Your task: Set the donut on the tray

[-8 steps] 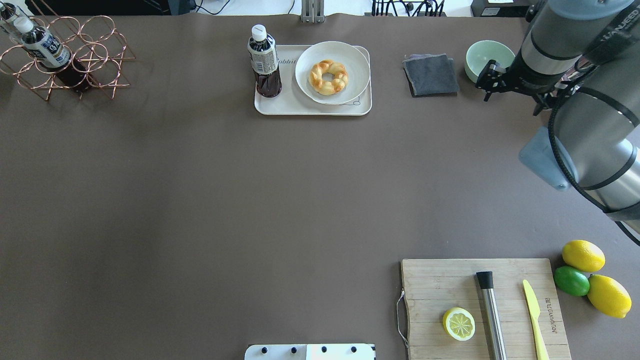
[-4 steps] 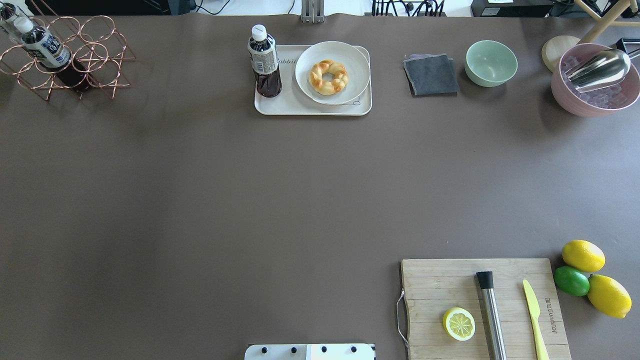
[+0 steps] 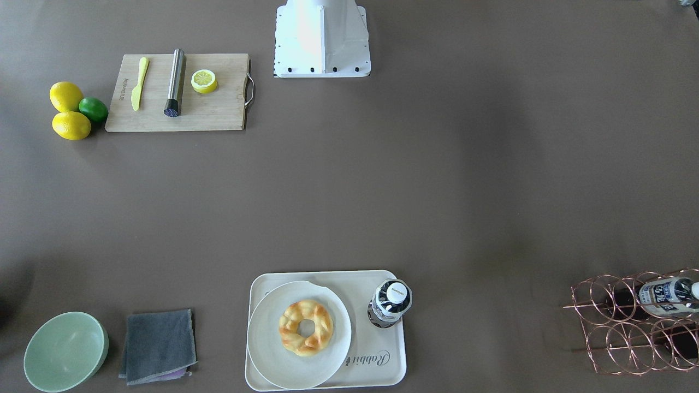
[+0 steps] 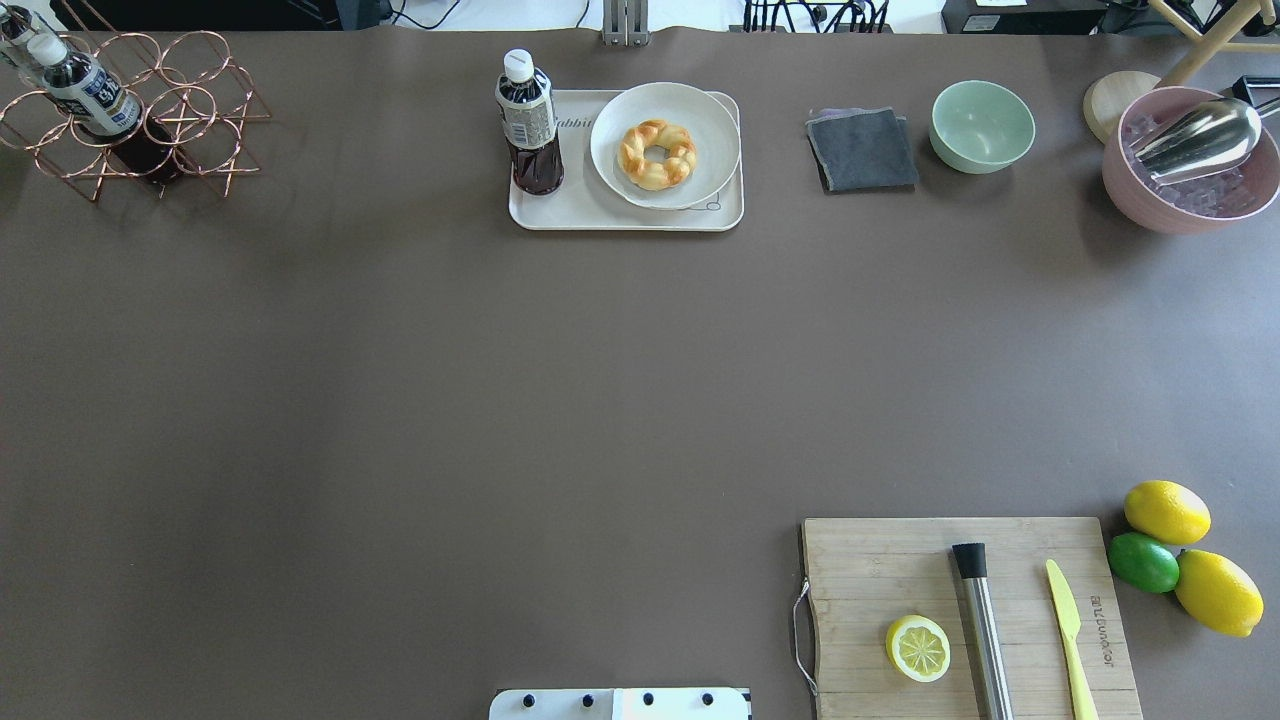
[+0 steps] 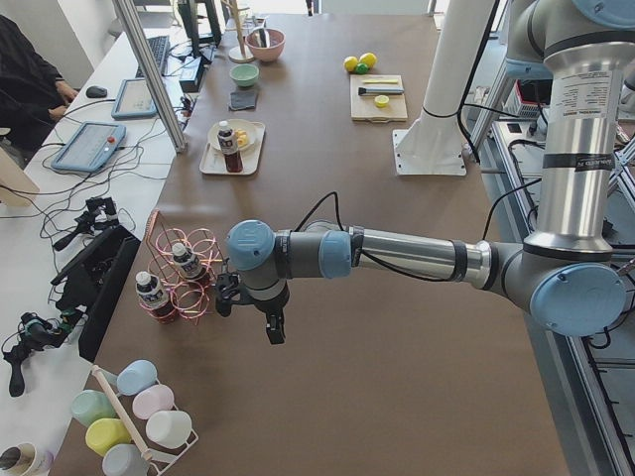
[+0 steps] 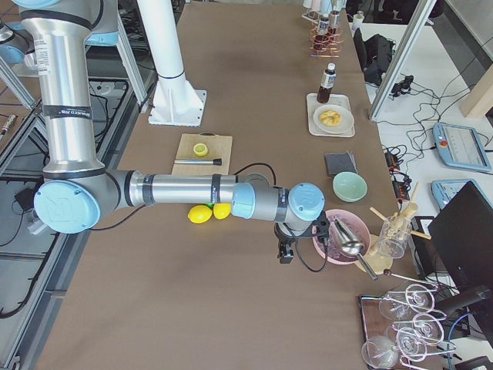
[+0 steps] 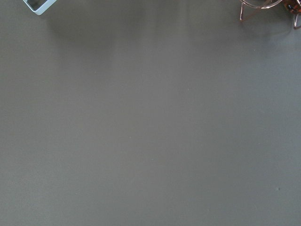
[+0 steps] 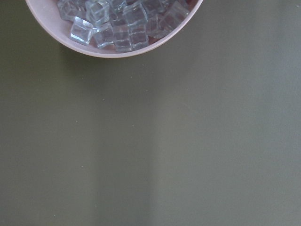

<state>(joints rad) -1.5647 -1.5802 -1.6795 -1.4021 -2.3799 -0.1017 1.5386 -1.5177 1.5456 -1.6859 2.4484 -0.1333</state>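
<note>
The donut [image 4: 657, 153], a golden twisted ring, lies on a round off-white plate [image 4: 700, 110]. The plate sits on the right part of the cream tray [image 4: 620, 215] at the table's far edge. The donut [image 3: 306, 327] and the tray [image 3: 382, 365] also show in the front view. My left gripper [image 5: 273, 332] shows only in the left side view, low over the table beside the copper rack, far from the tray. My right gripper [image 6: 283, 254] shows only in the right side view, next to the pink bowl. I cannot tell whether either is open or shut.
A dark drink bottle [image 4: 528, 125] stands on the tray's left end. To the right are a grey cloth [image 4: 862, 150], a green bowl [image 4: 982, 125] and a pink bowl of ice [image 4: 1190, 185]. A copper bottle rack [image 4: 130, 115] is far left. A cutting board [image 4: 965, 615] is near right.
My right arm, which covered the far right of the overhead view, has pulled out of that view and uncovered the pink bowl. The donut, plate and tray have not moved.
</note>
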